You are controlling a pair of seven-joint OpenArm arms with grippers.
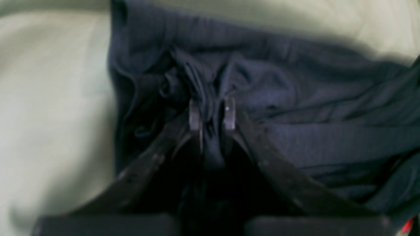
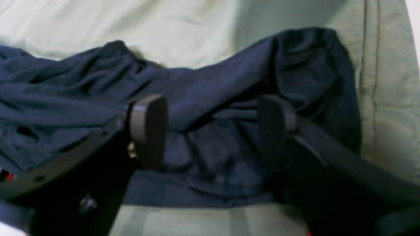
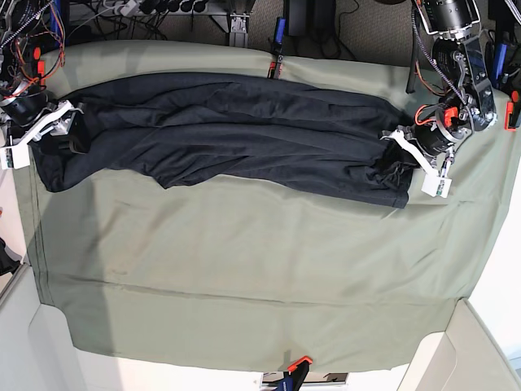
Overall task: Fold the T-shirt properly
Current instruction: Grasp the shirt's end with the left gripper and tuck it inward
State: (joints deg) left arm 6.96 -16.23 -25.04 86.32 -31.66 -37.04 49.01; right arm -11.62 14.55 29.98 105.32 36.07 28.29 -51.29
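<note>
The dark charcoal knit long-sleeved T-shirt (image 3: 236, 134) lies bunched lengthwise, unfolded; left pincer (image 1: 212, 113) pinches its edge, right pincer (image 2: 213, 126) stands spread; folding all remains

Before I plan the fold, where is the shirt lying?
In the base view the shirt stretches across the far half of the green cloth, between the open right gripper and the left gripper pinching its end.
</note>
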